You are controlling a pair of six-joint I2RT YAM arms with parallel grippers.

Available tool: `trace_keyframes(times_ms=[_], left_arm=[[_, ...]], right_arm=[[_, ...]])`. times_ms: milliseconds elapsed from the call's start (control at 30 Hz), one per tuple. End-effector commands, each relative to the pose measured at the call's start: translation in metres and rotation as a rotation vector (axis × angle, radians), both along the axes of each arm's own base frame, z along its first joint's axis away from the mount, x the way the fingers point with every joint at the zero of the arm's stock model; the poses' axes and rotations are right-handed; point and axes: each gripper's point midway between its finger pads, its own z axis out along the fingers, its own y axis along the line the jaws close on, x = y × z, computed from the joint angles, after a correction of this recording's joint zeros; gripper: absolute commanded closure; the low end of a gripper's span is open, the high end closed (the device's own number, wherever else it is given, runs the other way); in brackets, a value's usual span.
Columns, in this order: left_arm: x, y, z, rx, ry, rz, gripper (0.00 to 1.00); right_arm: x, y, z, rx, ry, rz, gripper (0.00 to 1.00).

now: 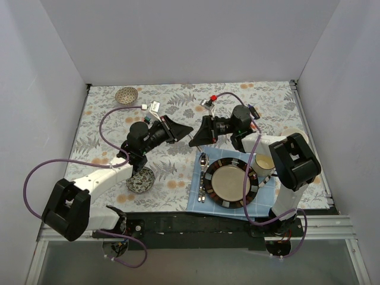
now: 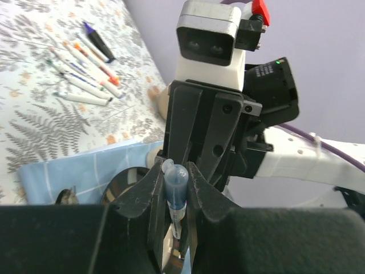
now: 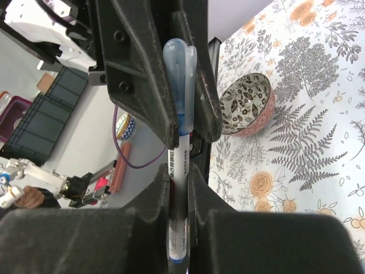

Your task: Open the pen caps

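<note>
Fern-print tabletop (image 1: 267,101); left claw (image 2: 175,177) tight on blue cap (image 3: 179,74), right claw (image 3: 178,177) tight on white pen (image 3: 177,228), mostly in view.

Much of the pen (image 3: 178,165) is in plain view; its lettering looks blurred.

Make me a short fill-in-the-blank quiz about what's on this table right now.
The left gripper and right gripper clamp one pen whose cap is ____.
The plate lies on the robot's ____ side.
The spare pens lying loose have ____ barrels.
Missing words: blue, right, white.
</note>
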Motion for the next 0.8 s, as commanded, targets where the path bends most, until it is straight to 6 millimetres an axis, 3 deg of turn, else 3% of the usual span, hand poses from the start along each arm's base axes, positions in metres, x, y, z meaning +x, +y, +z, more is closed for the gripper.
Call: trace_keyframes(times_ms=[0,67,100,133,200,233,367,633,767], left_arm=[[0.045,0.052,0.045,0.212,-0.250,0.335,1.00],[0.061,0.090,0.084,0.196,-0.334,0.453,1.00],[0.077,0.125,0.100,0.194,-0.361,0.527,1.00],[0.083,0.142,0.133,0.162,-0.414,0.575,1.00],[0.100,0.176,0.153,0.162,-0.440,0.640,1.00],[0.103,0.183,0.180,0.135,-0.474,0.658,1.00],[0.116,0.209,0.208,0.059,-0.478,0.679,1.00],[0.131,0.258,0.217,-0.050,-0.415,0.734,1.00],[0.127,0.262,0.220,-0.044,-0.420,0.726,1.00]], right_arm=[[-0.004,0.002,0.006,0.016,-0.026,0.019,0.99],[-0.006,0.003,0.003,0.011,-0.017,0.025,0.99],[-0.010,0.005,0.001,0.008,-0.011,0.037,0.99],[-0.013,0.006,0.002,0.010,-0.015,0.051,0.99],[-0.022,0.012,0.001,0.011,-0.015,0.079,0.99],[-0.026,0.015,0.001,0.012,-0.021,0.094,0.99],[-0.038,0.022,0.001,0.020,-0.040,0.138,0.99],[-0.043,0.025,0.001,0.021,-0.054,0.158,0.99],[-0.044,0.025,0.005,0.027,-0.070,0.168,0.99]])
